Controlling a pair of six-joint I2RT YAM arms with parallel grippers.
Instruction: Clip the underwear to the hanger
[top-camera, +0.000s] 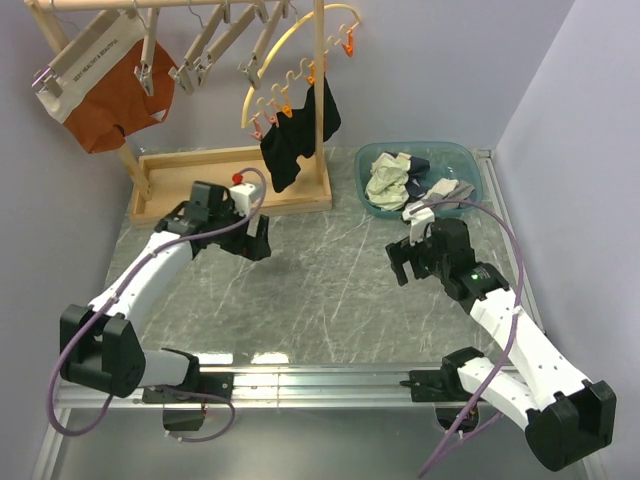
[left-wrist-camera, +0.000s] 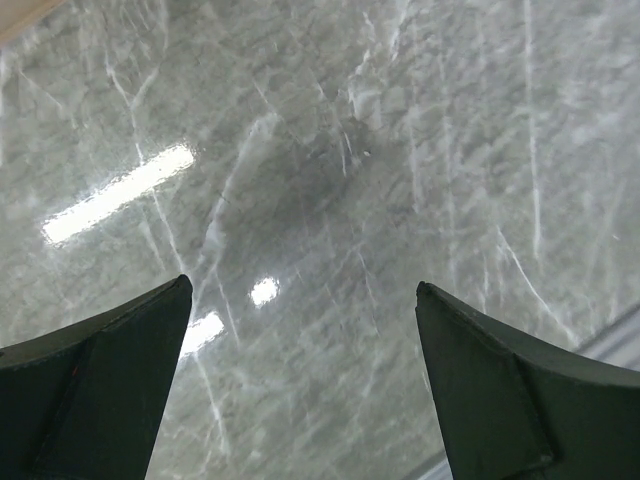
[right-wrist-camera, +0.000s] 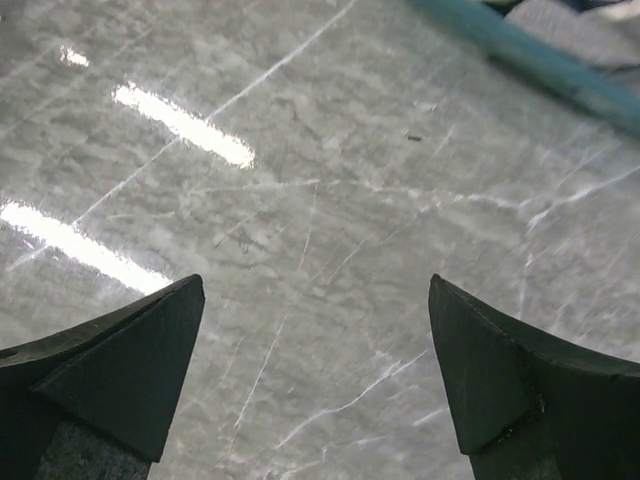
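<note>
The rust-orange underwear (top-camera: 112, 95) with its off-white printed waistband hangs at the top left, clipped to a light wooden hanger (top-camera: 100, 38) on the rack's rail. My left gripper (top-camera: 257, 243) is open and empty above the marble table, just in front of the rack's base. In the left wrist view its fingers (left-wrist-camera: 95, 385) frame only bare marble. My right gripper (top-camera: 404, 262) is open and empty at mid-table right, just in front of the blue basin. In the right wrist view its fingertips (right-wrist-camera: 125, 375) frame bare marble.
Several more wooden clip hangers (top-camera: 225, 35) hang on the rail. A yellow hoop with orange pegs (top-camera: 290, 70) holds a black garment (top-camera: 298, 135). The wooden rack base (top-camera: 190, 165) sits at back left. A blue basin (top-camera: 470, 165) holds cream and grey clothes (top-camera: 395, 178).
</note>
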